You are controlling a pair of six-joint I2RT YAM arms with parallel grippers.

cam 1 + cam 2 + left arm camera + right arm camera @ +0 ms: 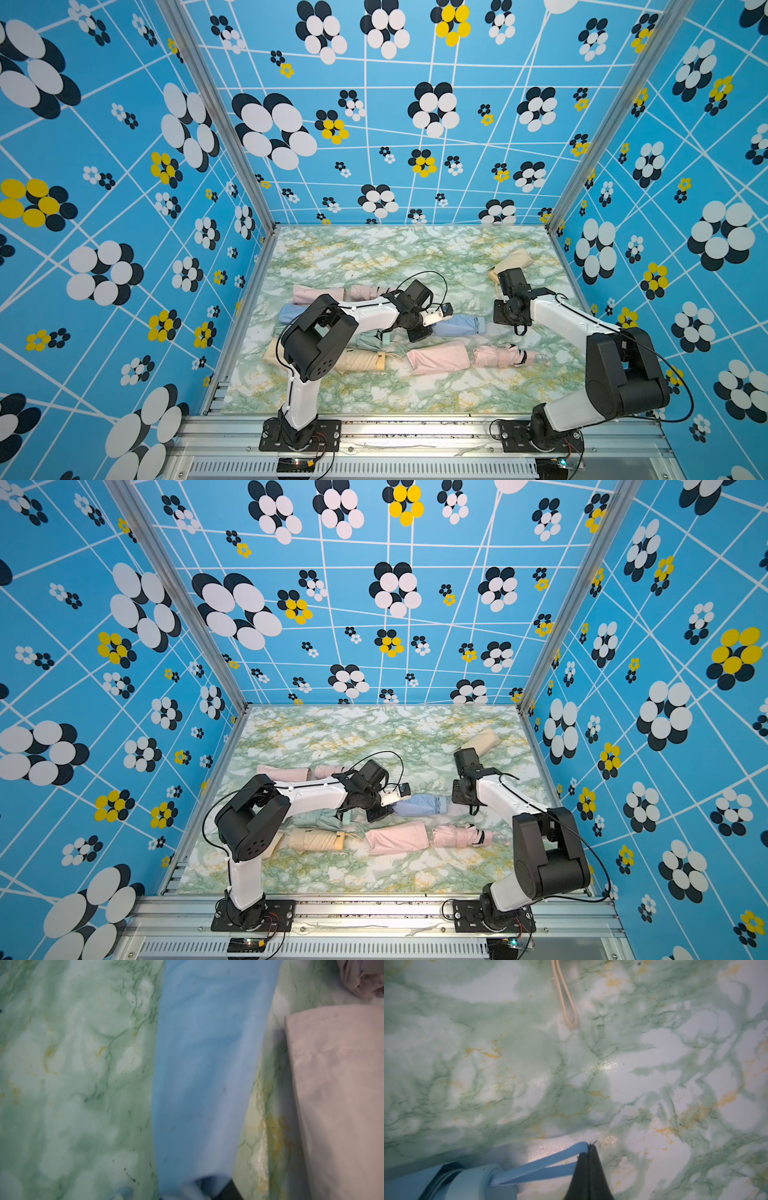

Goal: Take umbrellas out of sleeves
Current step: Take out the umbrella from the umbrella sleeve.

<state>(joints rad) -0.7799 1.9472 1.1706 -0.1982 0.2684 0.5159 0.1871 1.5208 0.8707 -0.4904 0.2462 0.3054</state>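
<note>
A blue sleeve lies mid-table with a blue umbrella inside; only the umbrella's handle pokes out. My left gripper is shut on the sleeve's closed end, where the fabric bunches at the jaws. My right gripper is shut on the umbrella's blue wrist cord, which is pulled taut. In a top view its fingertips are hidden under the wrist.
In front lie a pink sleeve, a bare pink umbrella and a beige umbrella. A beige bundle sits behind my right wrist, its cord loose. More pink, blue and mint pieces lie under my left arm.
</note>
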